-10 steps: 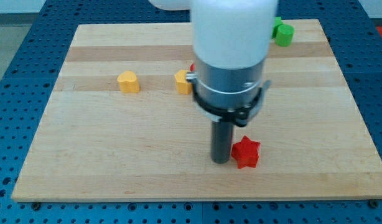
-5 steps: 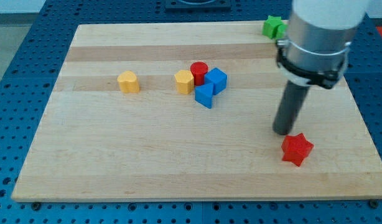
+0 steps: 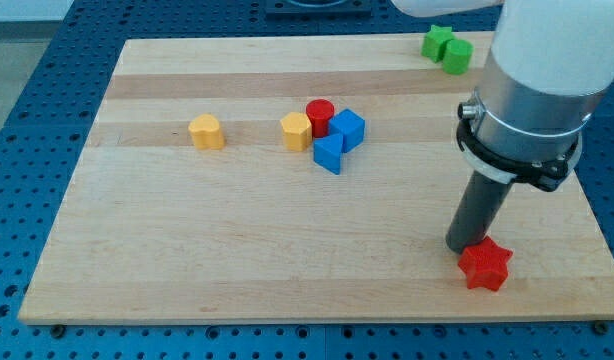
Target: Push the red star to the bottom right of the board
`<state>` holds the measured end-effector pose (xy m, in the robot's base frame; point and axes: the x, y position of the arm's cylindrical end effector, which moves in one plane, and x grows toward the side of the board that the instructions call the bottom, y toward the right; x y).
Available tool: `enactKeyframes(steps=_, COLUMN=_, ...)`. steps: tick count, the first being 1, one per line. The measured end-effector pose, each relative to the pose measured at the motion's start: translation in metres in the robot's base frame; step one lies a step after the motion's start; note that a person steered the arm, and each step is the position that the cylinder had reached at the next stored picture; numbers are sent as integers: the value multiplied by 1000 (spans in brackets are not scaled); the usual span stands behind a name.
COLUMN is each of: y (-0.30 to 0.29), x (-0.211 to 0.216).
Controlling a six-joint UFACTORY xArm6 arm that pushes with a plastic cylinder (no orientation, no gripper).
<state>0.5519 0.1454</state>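
Observation:
The red star (image 3: 485, 265) lies near the bottom right of the wooden board (image 3: 237, 250). My tip (image 3: 463, 245) rests on the board just to the upper left of the star, touching or nearly touching it. The arm's white and grey body rises above it towards the view's top right.
A cluster sits at the board's centre: a yellow block (image 3: 296, 131), a red cylinder (image 3: 320, 115), a blue cube (image 3: 347, 130) and a blue wedge-like block (image 3: 329, 154). A yellow heart-like block (image 3: 206, 131) lies to the left. Two green blocks (image 3: 446, 48) sit at the top right.
The red star has slid right and down, from the board's lower middle to near its bottom right. My tip moved right with it, uncovering the centre cluster.

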Motion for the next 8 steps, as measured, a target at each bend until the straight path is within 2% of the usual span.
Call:
enactKeyframes(steps=1, y=-6, x=-10)
enactKeyframes(steps=2, y=-42, x=-8)
enactKeyframes(steps=3, y=-37, x=20)
enactKeyframes(steps=4, y=-35, x=20)
enactKeyframes(steps=7, y=33, x=20)
enactKeyframes(steps=8, y=30, x=13)
